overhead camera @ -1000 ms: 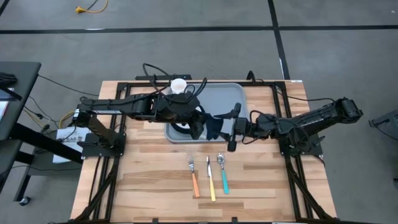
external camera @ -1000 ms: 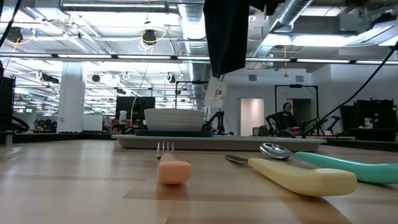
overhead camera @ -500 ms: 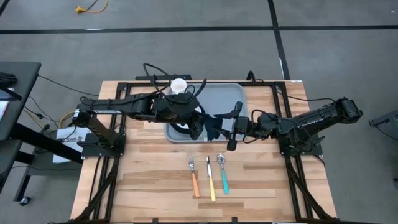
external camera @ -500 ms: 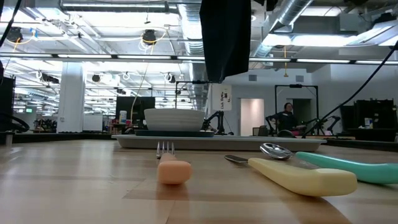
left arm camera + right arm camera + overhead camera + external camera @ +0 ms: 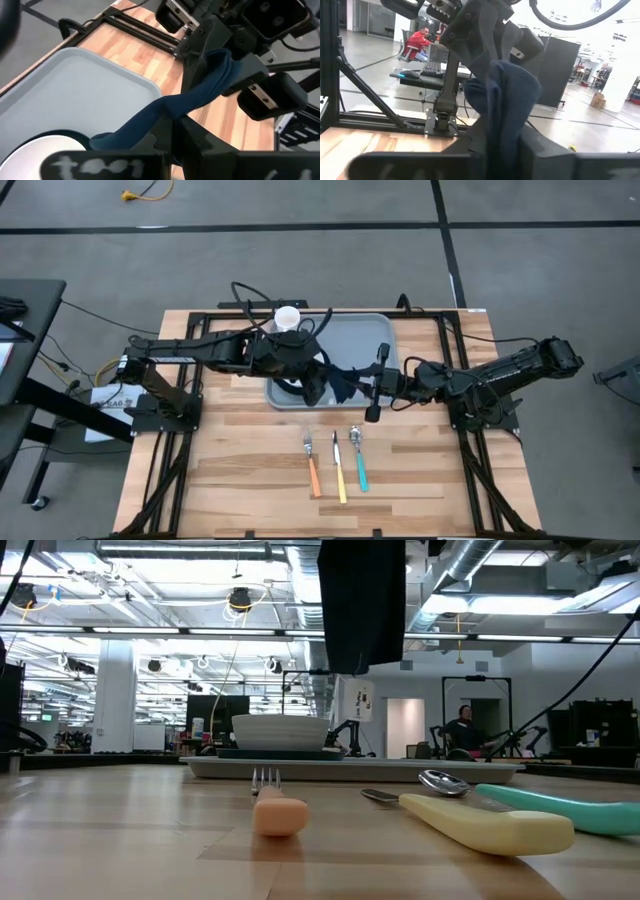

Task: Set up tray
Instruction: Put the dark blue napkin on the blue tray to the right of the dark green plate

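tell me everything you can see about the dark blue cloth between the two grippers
The dark blue cloth is soft, napkin-like fabric, bunched into a twisted strip. It stretches in the air between the left gripper, shut on one end, and the right gripper, whose fingers pinch the other end. It hangs over the middle of the near part of the grey-blue tray, beside a white bowl on a dark plate, and appears lifted clear of the tray surface.

A robotics lab, by the look of it. Exposed ducts overhead, more arm rigs behind (someone seated there).
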